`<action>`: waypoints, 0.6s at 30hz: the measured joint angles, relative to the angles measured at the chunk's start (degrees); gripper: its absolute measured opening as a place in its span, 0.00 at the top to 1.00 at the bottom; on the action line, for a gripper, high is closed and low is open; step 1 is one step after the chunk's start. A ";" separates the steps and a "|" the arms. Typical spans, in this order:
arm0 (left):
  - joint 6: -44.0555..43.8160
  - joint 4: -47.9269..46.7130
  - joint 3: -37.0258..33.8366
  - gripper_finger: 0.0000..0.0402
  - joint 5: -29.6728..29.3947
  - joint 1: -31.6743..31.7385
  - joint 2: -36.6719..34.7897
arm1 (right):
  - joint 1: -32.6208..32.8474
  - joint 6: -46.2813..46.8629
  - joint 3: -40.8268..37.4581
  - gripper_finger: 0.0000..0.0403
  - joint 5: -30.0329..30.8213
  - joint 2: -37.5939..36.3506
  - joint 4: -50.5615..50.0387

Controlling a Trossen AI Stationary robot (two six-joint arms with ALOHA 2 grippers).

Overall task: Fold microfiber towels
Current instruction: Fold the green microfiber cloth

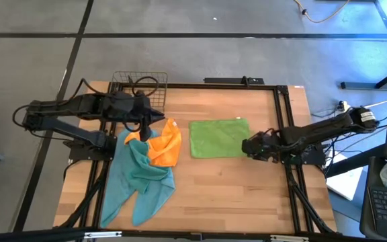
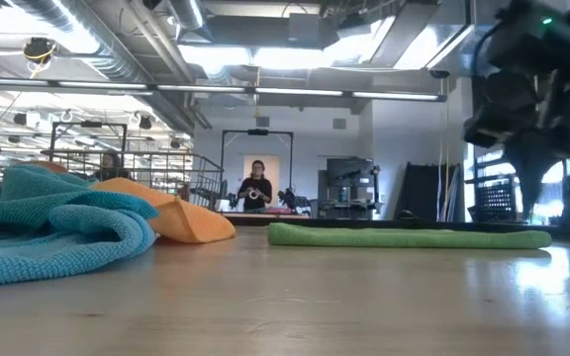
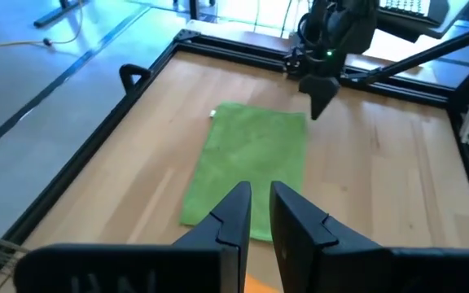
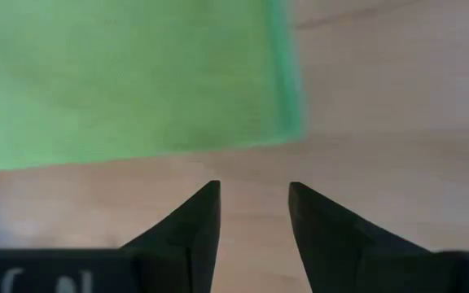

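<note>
**Green towel lies folded, two more wait in a heap**

The wooden table (image 1: 213,188) holds three towels. The teal towel (image 1: 140,178) is the biggest and lies crumpled near the left side. The orange towel (image 1: 165,144) sits bunched on top of it. The green towel (image 1: 219,138) lies flat and folded in the middle. The right gripper (image 1: 246,146) hovers just beside the green towel's edge, jaws spread and holding nothing. The left gripper (image 1: 145,131) hangs over the orange towel, jaws nearly pressed together.
</note>
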 joint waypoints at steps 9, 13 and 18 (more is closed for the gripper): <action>0.18 0.14 0.00 0.90 1.80 -0.02 0.07 | 2.96 9.69 0.71 0.63 3.61 0.45 -5.68; -0.58 0.81 0.00 0.90 1.20 -0.02 0.07 | 1.78 10.59 0.70 0.63 5.49 1.73 -4.93; -1.20 1.04 0.00 0.90 -0.05 0.00 0.07 | 1.38 9.25 0.69 0.63 6.67 2.91 -3.80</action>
